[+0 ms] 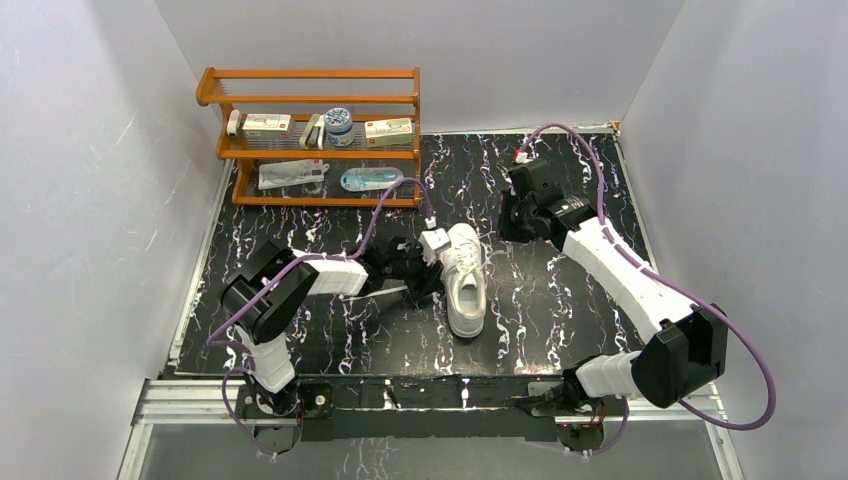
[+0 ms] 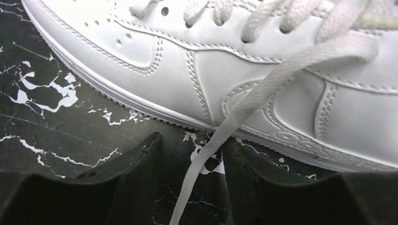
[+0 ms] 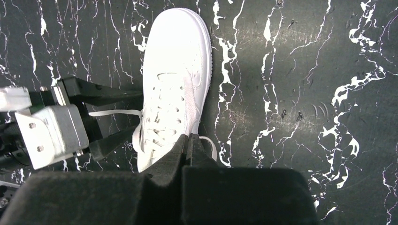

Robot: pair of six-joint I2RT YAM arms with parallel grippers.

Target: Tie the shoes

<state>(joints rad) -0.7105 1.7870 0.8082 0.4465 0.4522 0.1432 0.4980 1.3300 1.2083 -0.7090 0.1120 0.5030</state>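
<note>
Two tools flank the shoe (image 1: 465, 285) on the counter (image 1: 570, 310): left tool (image 2: 192, 145) open astride a loose lace (image 2: 263, 93), right tool (image 3: 187, 140) closed. Labels on boxes (image 1: 266, 125) in the shelf (image 1: 310, 100) seem too small to read.

Even, bright overhead light in top view, shadows soft, sneaker (image 3: 178, 56) toe blown out white in right wrist view, left gripper (image 2: 192, 143) dark and soft-focused at frame bottom, counter (image 1: 560, 300) veining crisp.

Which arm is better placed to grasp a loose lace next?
Left, likely. The left gripper is open beside the sneaker, with a loose lace lying between its fingers. The right gripper is shut, by the sneaker's toe end.
</note>
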